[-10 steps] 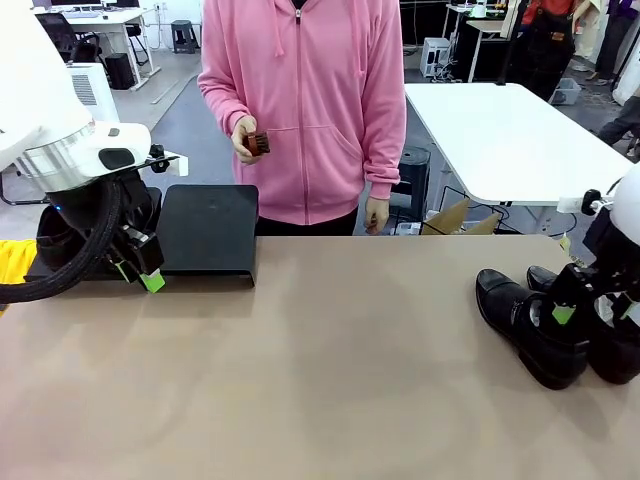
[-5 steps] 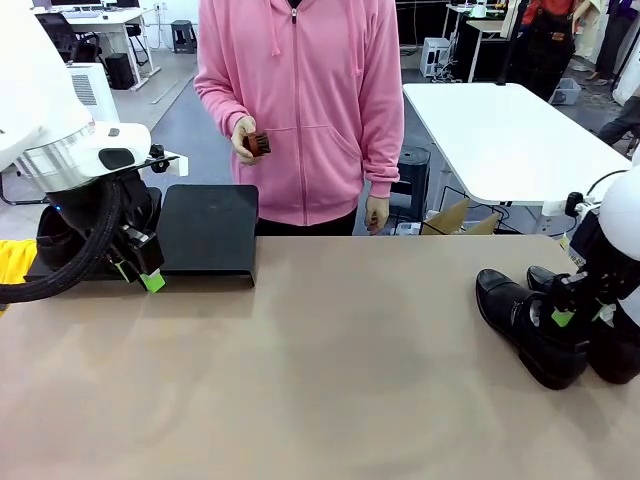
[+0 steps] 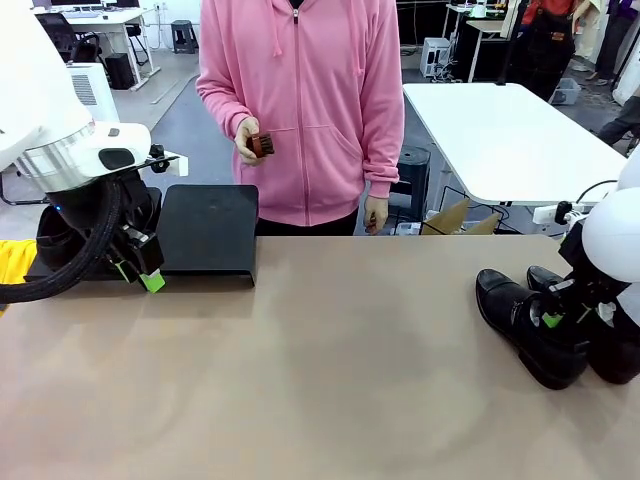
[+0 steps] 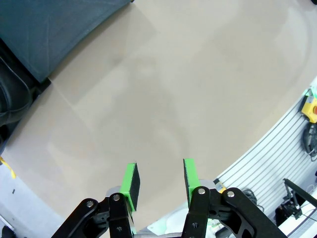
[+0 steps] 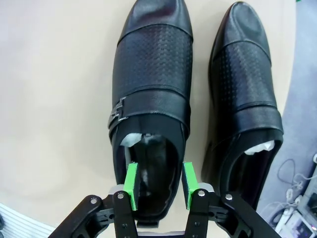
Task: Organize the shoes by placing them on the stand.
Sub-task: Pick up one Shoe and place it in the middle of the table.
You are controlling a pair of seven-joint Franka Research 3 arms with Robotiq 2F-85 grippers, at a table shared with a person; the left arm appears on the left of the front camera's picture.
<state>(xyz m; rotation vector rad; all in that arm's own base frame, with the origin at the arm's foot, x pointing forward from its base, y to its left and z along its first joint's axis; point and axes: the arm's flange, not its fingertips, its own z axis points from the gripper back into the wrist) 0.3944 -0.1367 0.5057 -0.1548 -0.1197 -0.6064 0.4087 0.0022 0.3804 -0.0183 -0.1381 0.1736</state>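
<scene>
Right gripper (image 5: 159, 186) hangs over the heel opening of the buckled shoe (image 5: 151, 74), jaws narrow, grip unconfirmed; the shoe's long axis runs straight ahead, toe farthest. Stand (image 3: 210, 228) lies well apart, by the empty, half-open left gripper (image 4: 159, 181).

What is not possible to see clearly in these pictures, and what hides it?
Front view: the left arm covers the left half of the stand; its contents are hidden.
Front view: the right gripper and nearer shoe hide most of the farther shoe.
Right wrist view: whether the pads pinch the nearer shoe's heel is unclear.
Front view: the brown object in the person's hand is too small to identify.
</scene>
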